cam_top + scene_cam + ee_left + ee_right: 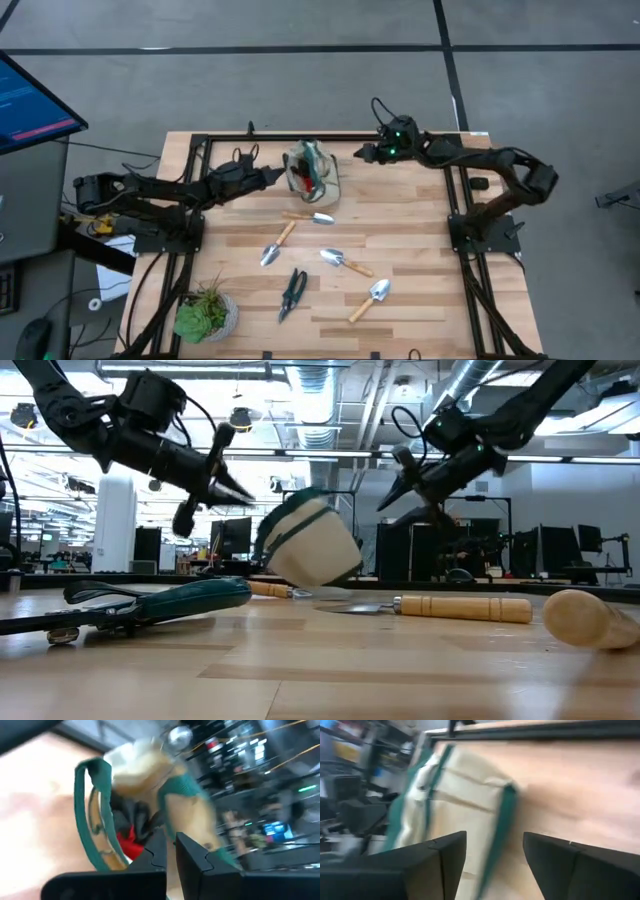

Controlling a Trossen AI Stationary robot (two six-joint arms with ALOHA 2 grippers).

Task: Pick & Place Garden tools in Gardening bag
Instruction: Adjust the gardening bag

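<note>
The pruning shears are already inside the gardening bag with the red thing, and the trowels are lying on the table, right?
Not quite. The high view shows the pruning shears lying on the table, near the potted plant, not in the gardening bag. The red item is in the bag, and the trowels do lie on the table.

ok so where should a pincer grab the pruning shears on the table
Judging from above, take the pruning shears across the two dark handles, near their middle, coming straight down. They lie flat with bare table around them, so both fingers should fit either side.
</note>
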